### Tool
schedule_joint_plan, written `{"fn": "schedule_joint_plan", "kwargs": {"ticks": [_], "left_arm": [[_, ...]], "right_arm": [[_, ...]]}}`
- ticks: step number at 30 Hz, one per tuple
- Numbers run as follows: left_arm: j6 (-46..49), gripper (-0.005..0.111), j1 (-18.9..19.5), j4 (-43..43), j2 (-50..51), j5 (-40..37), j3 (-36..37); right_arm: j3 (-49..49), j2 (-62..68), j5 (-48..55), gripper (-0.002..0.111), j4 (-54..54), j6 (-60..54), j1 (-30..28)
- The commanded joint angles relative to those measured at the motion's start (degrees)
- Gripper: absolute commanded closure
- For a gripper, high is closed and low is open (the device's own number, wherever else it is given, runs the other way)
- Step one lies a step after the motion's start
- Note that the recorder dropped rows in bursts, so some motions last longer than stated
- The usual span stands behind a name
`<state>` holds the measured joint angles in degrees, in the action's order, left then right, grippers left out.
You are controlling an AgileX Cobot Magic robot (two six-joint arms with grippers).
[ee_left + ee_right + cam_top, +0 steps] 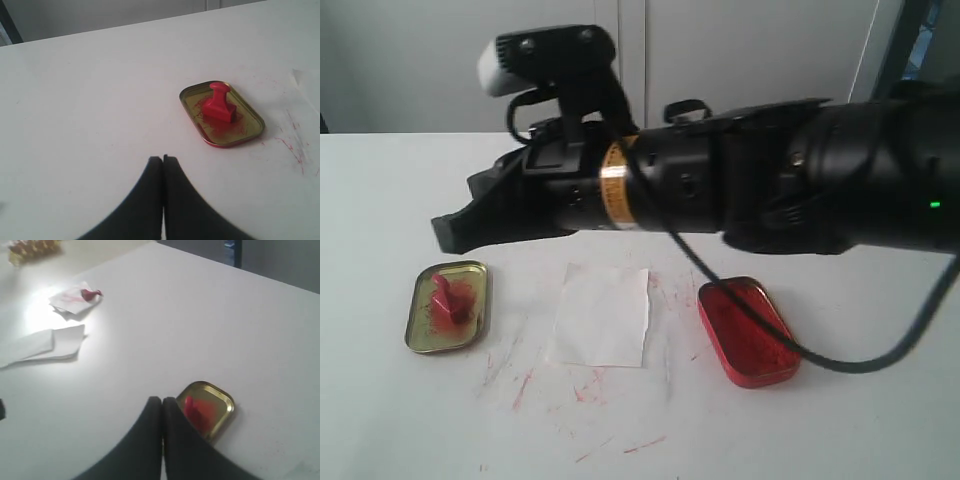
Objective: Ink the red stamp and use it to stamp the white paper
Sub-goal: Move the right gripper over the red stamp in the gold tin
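At the left of the white table (380, 200), the stamp (448, 303) stands on its base inside a shallow gold tin (472, 275), knob up, with red ink smeared on the tin floor around it. Above and just behind the tin hangs the right gripper (445, 232), its arm stretching across the exterior view from the far right and carrying a camera on top. The right wrist view shows its jaws pressed together with nothing between them, and the gold tin (220, 407) and part of the stamp (192, 407) just past the fingertips.

The left gripper (163, 162) shows only in its own wrist view. It too is closed on nothing, and it sits well apart from the stamp (219, 105) and the tin (250, 120).

At centre the paper (601, 315) lies flat on the table between the two tins, touching neither. Red smears (525, 385) streak the tabletop in front of it.

To the right sits an open red tin (747, 332) filled with ink, with a black cable (840, 362) looping across it in the exterior view. Far off in the right wrist view lie white paper scraps (45, 342).
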<state>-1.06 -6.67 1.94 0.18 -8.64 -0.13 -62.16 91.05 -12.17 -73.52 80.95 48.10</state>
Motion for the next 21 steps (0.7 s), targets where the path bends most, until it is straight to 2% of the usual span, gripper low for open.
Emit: {"fn": "schedule_joint_plan", "kwargs": {"ticks": [1, 10, 16, 21], "left_arm": [[-0.2, 0.107, -0.4, 0.0, -0.2, 0.1, 0.1], [-0.2, 0.107, -0.4, 0.0, -0.2, 0.1, 0.1], [-0.2, 0.107, -0.4, 0.0, -0.2, 0.1, 0.1], [-0.2, 0.107, -0.4, 0.0, -0.2, 0.1, 0.1]], "right_arm": [[-5.0, 5.2, 12.2, 0.108, -0.4, 0.2, 4.8], [-14.4, 15.0, 15.9, 0.108, -0.4, 0.1, 7.2], [-19.6, 21.0, 12.9, 0.108, -1.0, -0.4, 7.3], [-21.9, 25.7, 11.8, 0.108, -1.0, -5.1, 7.3]]}}
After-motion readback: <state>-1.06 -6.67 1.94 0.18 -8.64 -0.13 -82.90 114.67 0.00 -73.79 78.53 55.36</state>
